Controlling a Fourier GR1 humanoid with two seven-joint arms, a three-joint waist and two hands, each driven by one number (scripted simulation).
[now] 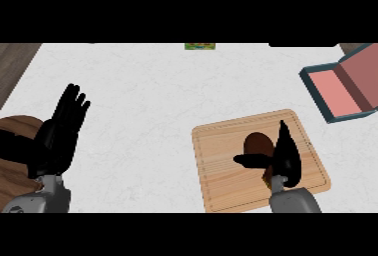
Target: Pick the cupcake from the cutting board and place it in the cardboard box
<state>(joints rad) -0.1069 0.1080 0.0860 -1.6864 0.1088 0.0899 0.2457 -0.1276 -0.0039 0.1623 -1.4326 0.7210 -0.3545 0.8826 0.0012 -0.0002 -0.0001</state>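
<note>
My right hand point(284, 157), fingers straight and thumb spread, flanks the brown cupcake point(256, 145) on the wooden cutting board point(221, 180), lower right; ungrasped. Pink-lined cardboard box point(343, 90), upper right, awaits. Left hand point(59, 132) rests open.

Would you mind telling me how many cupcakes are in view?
1: the cupcake sits on the cutting board, beside the right robot hand. That hand may hide others.

No text, label or number can be read anywhere (counter included).
</note>
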